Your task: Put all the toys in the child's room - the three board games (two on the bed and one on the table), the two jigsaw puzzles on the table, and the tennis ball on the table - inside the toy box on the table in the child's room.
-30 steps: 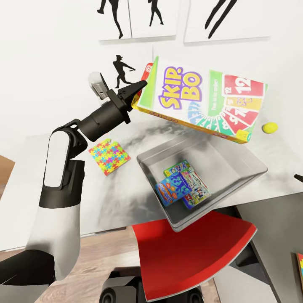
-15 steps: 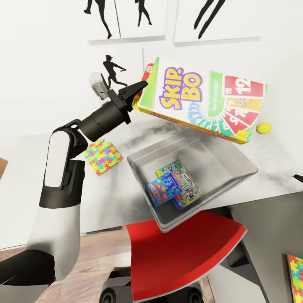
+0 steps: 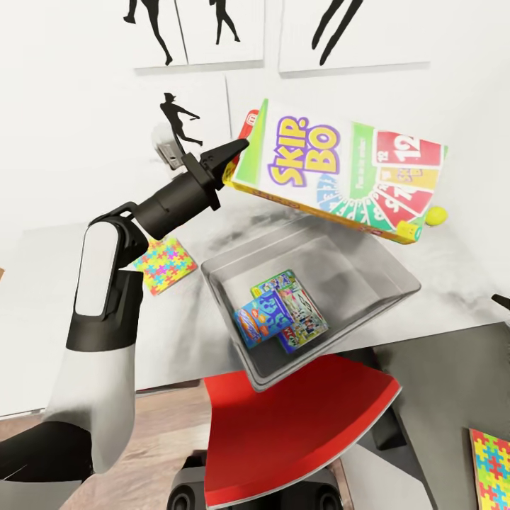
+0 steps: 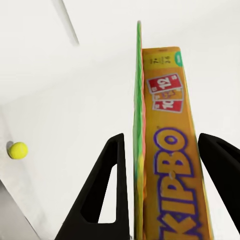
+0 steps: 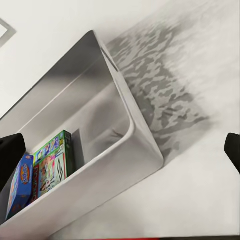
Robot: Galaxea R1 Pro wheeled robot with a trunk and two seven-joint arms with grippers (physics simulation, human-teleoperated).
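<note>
My left gripper is shut on the near end of the green-red-yellow Skip-Bo board game, held tilted in the air above the light-grey toy box. In the left wrist view the game sits edge-on between the fingers. Two board games lie in the toy box, one blue and one white-green. The tennis ball rests on the table just past the held game. One jigsaw puzzle lies left of the toy box, another on the dark section. My right gripper is open, facing the toy box wall.
A red chair stands against the table's front edge under the toy box. White walls with black athlete silhouettes rise behind the table. Wood floor shows below the table edge.
The whole view has shifted, so the toy box, puzzle and ball sit further left in the picture. My left gripper still holds the Skip-Bo game above the toy box, almost unmoved.
</note>
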